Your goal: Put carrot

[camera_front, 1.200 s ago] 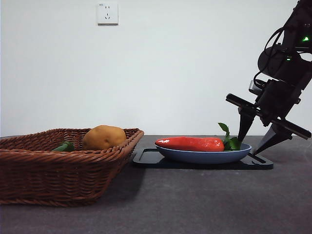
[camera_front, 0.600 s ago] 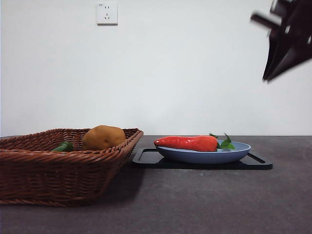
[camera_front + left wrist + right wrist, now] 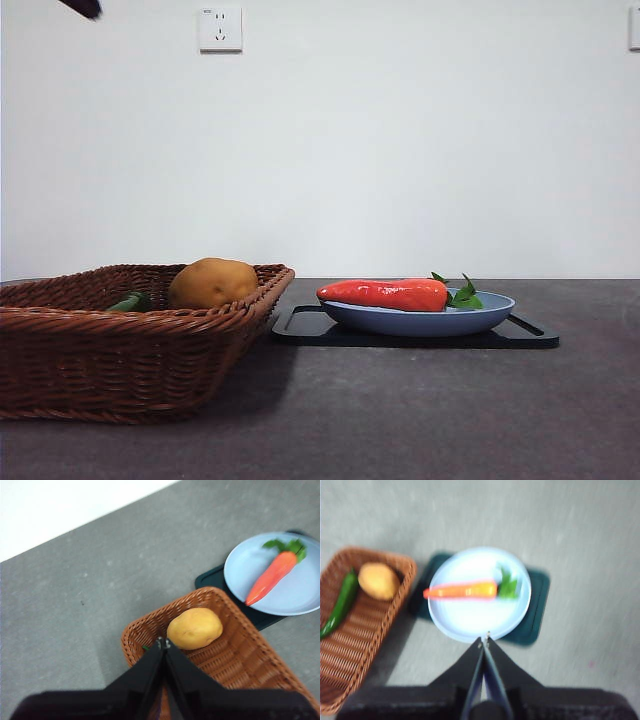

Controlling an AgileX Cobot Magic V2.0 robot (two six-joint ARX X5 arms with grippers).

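The red-orange carrot [image 3: 385, 294] with green leaves [image 3: 458, 293] lies on a blue plate [image 3: 430, 320], tip pointing toward the basket; it also shows as carrot [image 3: 272, 576] and carrot [image 3: 462, 590]. My right gripper [image 3: 484, 639] hangs shut high above the plate's edge, holding nothing. My left gripper [image 3: 164, 642] is shut and empty, high above the wicker basket. In the front view only a black tip [image 3: 82, 7] of an arm shows at the top left corner.
A brown wicker basket [image 3: 110, 350] at the left holds a yellow-brown potato [image 3: 212, 282] and a long green item [image 3: 339, 604]. The plate rests on a dark tray [image 3: 530, 335]. A wall socket [image 3: 220, 27] is on the white wall behind.
The arm at the right, whose jaws stood open beside the plate, rose up and left the front view. The carrot's leaves settled slightly lower. A black tip now shows top left.
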